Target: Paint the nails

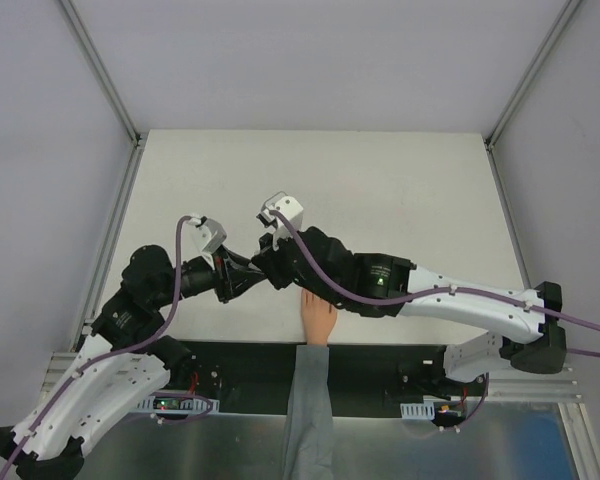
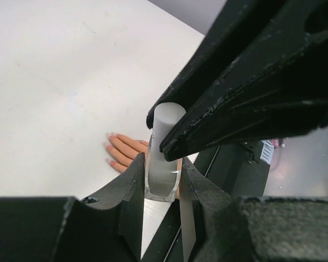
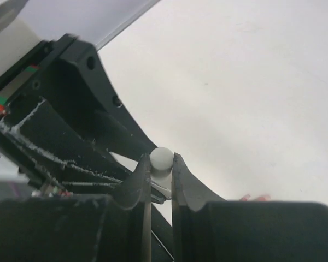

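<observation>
A small peach hand [image 1: 317,318] with a grey sleeve [image 1: 308,410] lies flat at the table's near edge. Its pale pink nails [image 2: 110,161] show in the left wrist view, and its fingertips [image 3: 252,197] peek out in the right wrist view. My left gripper [image 2: 163,162] is shut on a clear glass polish bottle [image 2: 163,180], held upright above the table just left of the hand. My right gripper [image 3: 162,164] is shut on the bottle's white cap [image 3: 162,157], which also shows in the left wrist view [image 2: 167,124]. Both grippers meet in the top view [image 1: 248,274].
The white table [image 1: 380,190] is walled by pale panels with metal posts [image 1: 115,90] at the back corners. A black strip [image 1: 240,365] runs along the near edge by the arm bases. My right arm [image 1: 460,300] reaches over the hand's right side.
</observation>
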